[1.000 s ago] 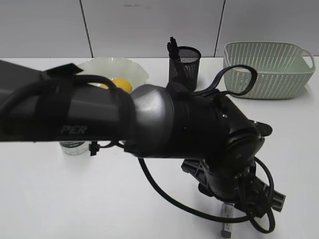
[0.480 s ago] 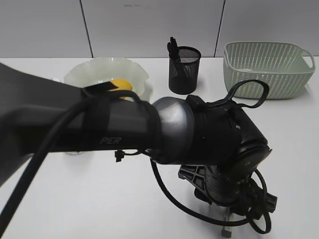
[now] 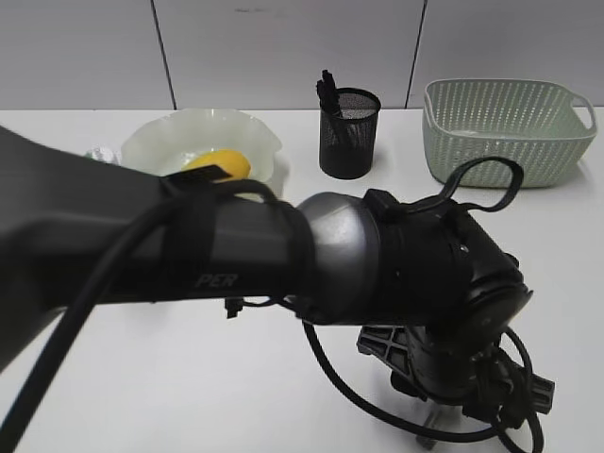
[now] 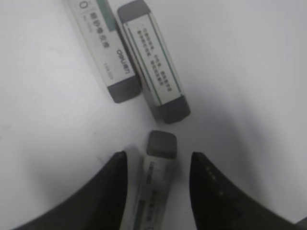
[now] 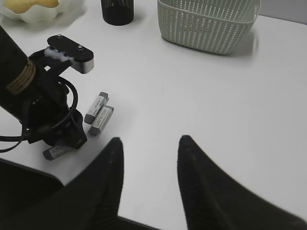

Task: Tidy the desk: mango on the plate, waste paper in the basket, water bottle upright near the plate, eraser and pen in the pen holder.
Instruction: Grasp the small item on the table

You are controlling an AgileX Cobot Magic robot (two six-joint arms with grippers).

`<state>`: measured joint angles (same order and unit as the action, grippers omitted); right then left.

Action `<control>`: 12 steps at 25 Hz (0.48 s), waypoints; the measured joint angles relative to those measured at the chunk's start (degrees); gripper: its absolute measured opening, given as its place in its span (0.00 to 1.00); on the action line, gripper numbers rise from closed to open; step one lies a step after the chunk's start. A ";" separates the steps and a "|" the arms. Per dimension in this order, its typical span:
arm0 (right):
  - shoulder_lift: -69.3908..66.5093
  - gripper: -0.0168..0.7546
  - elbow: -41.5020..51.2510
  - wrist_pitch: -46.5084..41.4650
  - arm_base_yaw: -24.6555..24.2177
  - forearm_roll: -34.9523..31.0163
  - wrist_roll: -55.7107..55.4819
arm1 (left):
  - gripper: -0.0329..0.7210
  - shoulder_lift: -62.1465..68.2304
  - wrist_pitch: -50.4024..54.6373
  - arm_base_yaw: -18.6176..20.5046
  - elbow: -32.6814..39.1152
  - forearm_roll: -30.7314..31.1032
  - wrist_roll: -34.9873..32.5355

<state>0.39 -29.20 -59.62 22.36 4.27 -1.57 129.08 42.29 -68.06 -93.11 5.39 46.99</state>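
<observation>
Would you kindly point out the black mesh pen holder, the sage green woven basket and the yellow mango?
Black mesh pen holder (image 3: 349, 137): exterior view, front wall.
Sage green woven basket (image 5: 206, 24): right wrist view, near side wall.
Yellow mango (image 3: 219, 162): exterior view, top surface.

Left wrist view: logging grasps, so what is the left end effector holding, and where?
Nothing is held yet: the left end effector is open, its fingers straddling one end of an eraser lying on the desk.

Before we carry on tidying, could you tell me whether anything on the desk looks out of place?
Yes: three erasers lie loose on the desk instead of in the pen holder. Two lie side by side, touching; the third eraser sits between the open fingers of the left gripper. Nothing looks spilled or damaged.
</observation>
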 joint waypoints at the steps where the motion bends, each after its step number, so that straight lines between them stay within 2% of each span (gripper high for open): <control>1: 0.00 0.43 0.00 0.00 0.00 0.00 0.00 | 0.47 0.00 0.20 -0.29 0.00 0.81 0.00; 8: 0.00 0.42 0.00 0.00 0.00 0.00 0.00 | 0.46 1.38 1.36 -2.14 0.00 3.90 0.00; 10: 0.00 0.42 0.00 0.00 0.00 0.00 0.00 | 0.39 1.44 1.84 -2.15 -0.06 4.87 0.00; 12: 0.00 0.42 0.00 0.00 0.00 0.00 0.00 | 0.28 1.46 2.47 -2.15 -0.06 5.49 0.00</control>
<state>0.39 -29.20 -59.62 22.36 4.27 -1.57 130.54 44.75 -70.22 -93.17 10.88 46.99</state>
